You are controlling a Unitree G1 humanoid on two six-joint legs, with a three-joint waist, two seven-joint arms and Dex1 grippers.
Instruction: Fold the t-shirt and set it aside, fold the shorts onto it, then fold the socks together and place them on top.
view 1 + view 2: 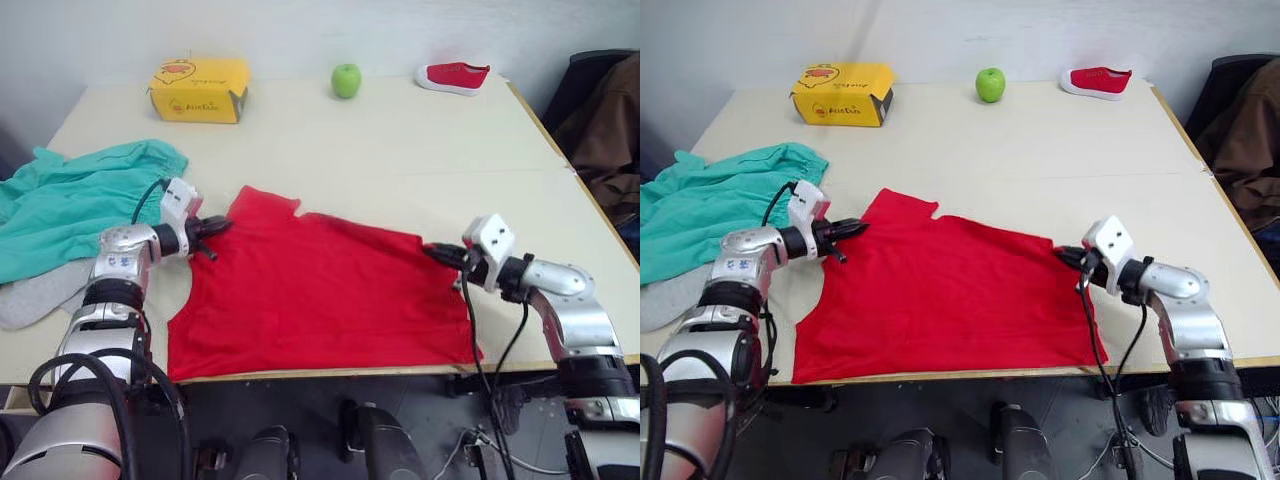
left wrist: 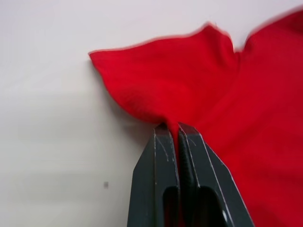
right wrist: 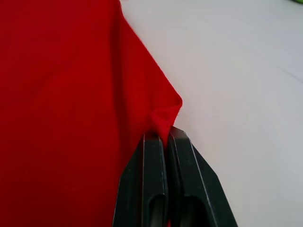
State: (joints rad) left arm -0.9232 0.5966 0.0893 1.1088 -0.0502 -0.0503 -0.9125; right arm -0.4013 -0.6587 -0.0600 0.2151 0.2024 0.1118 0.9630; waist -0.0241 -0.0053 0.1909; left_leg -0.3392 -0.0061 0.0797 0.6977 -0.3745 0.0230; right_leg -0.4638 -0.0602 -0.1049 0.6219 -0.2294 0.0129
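T-shirt (image 1: 320,295) lies flat at the near edge of the worktop (image 1: 420,160). Left pincer (image 1: 212,228) and right pincer (image 1: 438,252) each pinch only a thin bit of hem at opposite sides. Risk: uneven lift pulls cloth out of one grip, skewing the fold. Shorts (image 1: 70,205) beside the shirt could snag the left arm.

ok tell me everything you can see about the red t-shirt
The t-shirt is plain bright red, soft cotton-looking fabric, spread mostly flat on the table at its near edge, with one sleeve pointing away from the robot. The left gripper and right gripper each pinch an edge, shut on the cloth. No print shows.
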